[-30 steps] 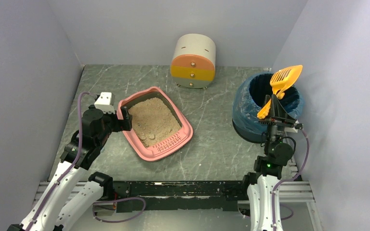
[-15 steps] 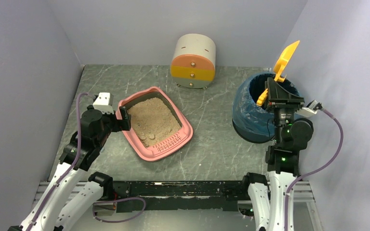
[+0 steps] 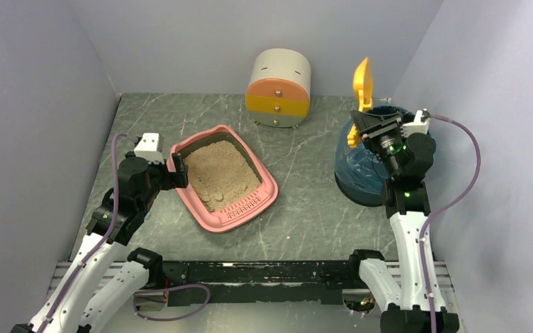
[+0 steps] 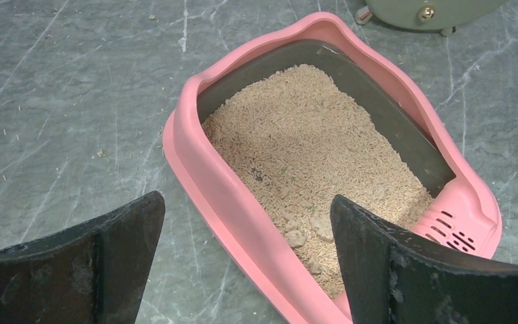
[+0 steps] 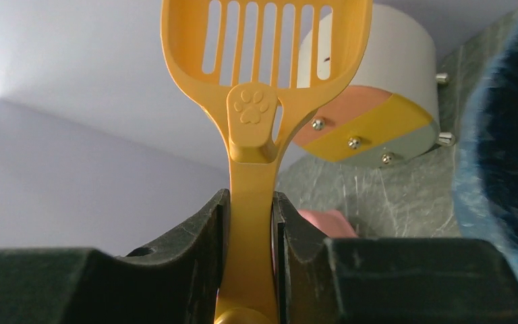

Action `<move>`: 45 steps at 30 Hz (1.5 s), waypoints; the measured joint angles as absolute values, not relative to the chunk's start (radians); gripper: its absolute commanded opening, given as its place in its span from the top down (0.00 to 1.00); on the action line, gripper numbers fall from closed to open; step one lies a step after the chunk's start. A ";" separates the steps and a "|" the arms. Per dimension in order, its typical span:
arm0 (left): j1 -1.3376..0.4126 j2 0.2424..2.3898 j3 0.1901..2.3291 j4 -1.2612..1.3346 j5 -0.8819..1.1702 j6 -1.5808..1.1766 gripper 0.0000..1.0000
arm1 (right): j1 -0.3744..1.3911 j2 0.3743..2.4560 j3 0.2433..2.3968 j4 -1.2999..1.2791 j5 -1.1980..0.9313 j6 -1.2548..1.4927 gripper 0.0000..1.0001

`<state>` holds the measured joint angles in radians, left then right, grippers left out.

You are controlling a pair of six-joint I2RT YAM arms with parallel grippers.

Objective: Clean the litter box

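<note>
The right arm has swung the scoop [image 3: 363, 78] leftward: a second ago it hung over the right side of the bin [image 3: 356, 173], and now it stands upright above the bin's left rim, turned edge-on to the overhead camera. The left arm has not shifted.

Nearest the front edge, the left arm reaches in from the near-left corner. The left gripper [image 3: 178, 172] sits at the box's left rim with its fingers spread wide, closed on nothing. Neither finger touches the rim.

The litter box [image 3: 269, 186] lies askew, left of the bench centre, with its slotted ledge toward the near edge. A few clumps [image 4: 297, 237] show in the litter [image 3: 218, 173] close to that ledge.

Toward the right edge, the right arm stands tall, wrist bent back, and the right gripper [image 5: 251, 223] pinches the scoop's handle. The slotted blade looks empty.

This looks like the return after a dump into the bin. The next move calls for carrying the scoop across to the box, tipping the blade down and digging under the remaining clumps.

The drawer unit [image 3: 277, 87] stands at the far edge.
</note>
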<state>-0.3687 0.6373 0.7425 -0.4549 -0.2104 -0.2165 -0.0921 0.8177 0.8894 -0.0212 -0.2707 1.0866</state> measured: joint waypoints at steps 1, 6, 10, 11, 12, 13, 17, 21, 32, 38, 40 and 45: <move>-0.369 0.639 0.743 -0.457 -0.215 -0.216 0.03 | -0.073 0.830 0.906 -0.033 -0.279 1.058 1.00; -0.369 0.641 0.743 -0.469 -0.235 -0.217 0.03 | 0.030 0.861 0.956 -0.059 -0.299 0.929 1.00; -0.369 0.641 0.743 -0.480 -0.262 -0.217 0.03 | 0.098 0.862 0.955 -0.073 -0.302 0.839 1.00; -0.369 0.641 0.743 -0.481 -0.269 -0.218 0.03 | 0.115 0.863 0.955 -0.077 -0.301 0.817 1.00; -0.369 0.640 0.743 -0.483 -0.276 -0.218 0.03 | 0.134 0.866 0.955 -0.080 -0.300 0.795 1.00; -0.369 0.640 0.743 -0.485 -0.283 -0.220 0.03 | 0.155 0.870 0.955 -0.083 -0.299 0.775 1.00; -0.369 0.640 0.747 -0.500 -0.294 -0.223 0.03 | 0.250 0.881 0.923 -0.087 -0.291 0.715 1.00; -0.369 0.649 0.757 -0.517 -0.303 -0.224 0.03 | 0.331 0.891 0.863 -0.101 -0.294 0.672 1.00; -0.369 0.602 0.759 -0.525 -0.338 -0.224 0.03 | 0.603 1.000 0.824 -0.121 -0.242 0.545 1.00; -0.369 0.557 0.759 -0.524 -0.364 -0.224 0.03 | 0.818 0.998 0.784 -0.035 -0.086 0.253 1.00; -0.369 0.552 0.759 -0.524 -0.364 -0.224 0.03 | 0.878 1.010 0.766 -0.010 -0.026 0.179 1.00; -0.369 0.539 0.759 -0.523 -0.375 -0.224 0.03 | 1.019 1.120 0.757 0.073 0.143 0.038 1.00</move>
<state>-0.3687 0.5392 0.7586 -0.5232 -0.3752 -0.2245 1.0187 1.1198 0.7574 0.0734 0.1432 0.0380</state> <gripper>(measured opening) 0.971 0.295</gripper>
